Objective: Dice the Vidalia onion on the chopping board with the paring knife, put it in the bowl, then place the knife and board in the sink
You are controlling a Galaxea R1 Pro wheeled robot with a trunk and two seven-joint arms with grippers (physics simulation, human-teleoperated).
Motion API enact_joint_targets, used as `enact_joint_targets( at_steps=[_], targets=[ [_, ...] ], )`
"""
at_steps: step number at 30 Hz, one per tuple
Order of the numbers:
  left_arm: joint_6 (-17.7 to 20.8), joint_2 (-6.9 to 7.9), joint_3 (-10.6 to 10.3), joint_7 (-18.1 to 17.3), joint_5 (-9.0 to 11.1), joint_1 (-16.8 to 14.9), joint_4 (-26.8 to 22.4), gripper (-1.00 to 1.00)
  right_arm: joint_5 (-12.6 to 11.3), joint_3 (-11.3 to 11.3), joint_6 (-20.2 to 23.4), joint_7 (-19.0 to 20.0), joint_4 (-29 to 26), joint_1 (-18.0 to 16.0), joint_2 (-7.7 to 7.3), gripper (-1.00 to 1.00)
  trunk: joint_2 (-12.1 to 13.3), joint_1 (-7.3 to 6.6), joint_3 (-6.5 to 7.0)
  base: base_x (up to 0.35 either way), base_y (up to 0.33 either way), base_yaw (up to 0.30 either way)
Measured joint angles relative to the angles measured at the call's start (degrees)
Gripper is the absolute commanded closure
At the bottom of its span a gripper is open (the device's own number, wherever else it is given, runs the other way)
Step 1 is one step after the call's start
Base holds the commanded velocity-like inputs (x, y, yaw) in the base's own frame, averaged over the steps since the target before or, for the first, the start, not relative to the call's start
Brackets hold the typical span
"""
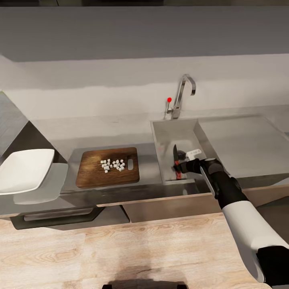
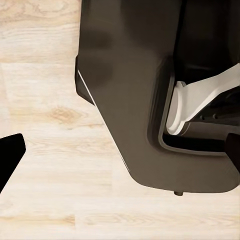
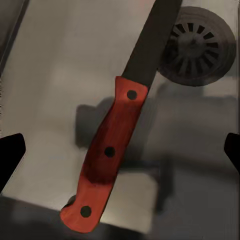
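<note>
One item of the clean-up is as good as done: the paring knife (image 1: 175, 159) is inside the sink (image 1: 168, 132), near the basin's front edge, with its dark blade pointing toward the back wall and the tap (image 1: 182, 94). In the right wrist view its red handle (image 3: 107, 155) lies midway between the two fingertips, which stand wide apart at either side and touch nothing, so the right gripper (image 1: 185, 165) is spread open over the knife with no hold on it. The blade runs past the rim of the drain (image 3: 200, 45). I cannot tell whether the knife is flat on the basin floor or just above it (a soft shadow sits beside it).

The step in hand looks like dropping off the knife, yet the diced onion (image 1: 113, 164) is in a small heap of white cubes on the chopping board (image 1: 90, 176), close to its slotted end. The board sits on the countertop (image 1: 108, 128) by the front edge, just beside the sink's left wall. The white bowl (image 1: 24, 170) is at the counter's far left and appears empty.

The left gripper (image 2: 121, 150) hangs low over the wood floor (image 2: 50, 150), its fingers parted and empty.

Next, the right arm probably needs to lift clear of the basin. The cubes then have to go into the bowl before the board can follow the knife.
</note>
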Motion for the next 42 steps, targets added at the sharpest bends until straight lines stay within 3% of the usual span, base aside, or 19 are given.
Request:
enact_joint_targets(
  at_steps=[4, 8, 12, 15, 25, 27, 30, 34, 42],
  targets=[
    [-0.02, -0.02, 0.0, 0.0, 0.0, 0.0, 0.0, -1.0, -0.03, -0.06, 0.18, 0.03, -3.56, 0.0, -0.14, -1.0, 0.0, 0.0, 0.0, 0.0, 0.0, 0.0],
    [-0.03, -0.02, 0.0, 0.0, 0.0, 0.0, 0.0, -1.0, -0.06, -0.06, 1.77, 0.04, -12.27, 0.69, -0.19, -1.0, -0.01, 0.0, 0.0, 0.0, 0.0, 0.0],
    [-0.01, -0.03, 0.0, 0.0, 0.0, 0.0, -0.06, -1.0, -0.12, -0.05, 8.43, 0.03, -28.23, 5.98, -0.19, -1.0, -0.01, -0.01, 0.0, 0.0, 0.0, 0.0],
    [0.0, -0.02, 0.0, 0.0, 0.0, 0.0, -0.08, -1.0, -0.08, -0.11, 11.58, 0.03, -35.04, 8.95, -0.2, -1.0, 0.0, 0.0, 0.0, 0.0, 0.0, 0.0],
    [0.04, 0.06, 0.0, 0.0, 0.0, 0.0, 0.0, -1.0, -0.28, -0.09, 11.01, 0.29, -37.37, 11.98, 0.03, -1.0, 0.0, 0.0, 0.0, 0.0, 0.0, 0.0],
    [0.04, 0.06, 0.0, 0.0, 0.0, 0.0, 0.0, -1.0, -0.31, -0.06, 7.55, 0.11, -37.37, 12.91, 0.88, -1.0, 0.0, 0.0, 0.0, 0.0, 0.0, 0.0],
    [0.04, 0.06, 0.0, 0.0, 0.0, -0.03, 0.0, -1.0, -0.26, -0.16, 1.67, -0.14, -37.37, 14.39, 3.32, -1.0, 0.0, 0.0, 0.0, 0.0, 0.0, 0.0],
    [0.02, 0.06, 0.0, 0.0, 0.0, -0.08, -0.03, -1.0, -0.22, -0.2, 0.15, -0.21, -37.37, 14.88, 4.19, -1.0, 0.0, 0.0, 0.0, 0.0, 0.0, 0.0],
    [0.01, 0.06, 0.0, 0.0, 0.0, -0.09, -0.01, -1.0, -0.26, -1.48, 0.03, -0.3, -37.37, 14.95, 4.36, -1.0, 0.0, 0.0, 0.53, 0.0, 0.0, 0.0]
  ],
)
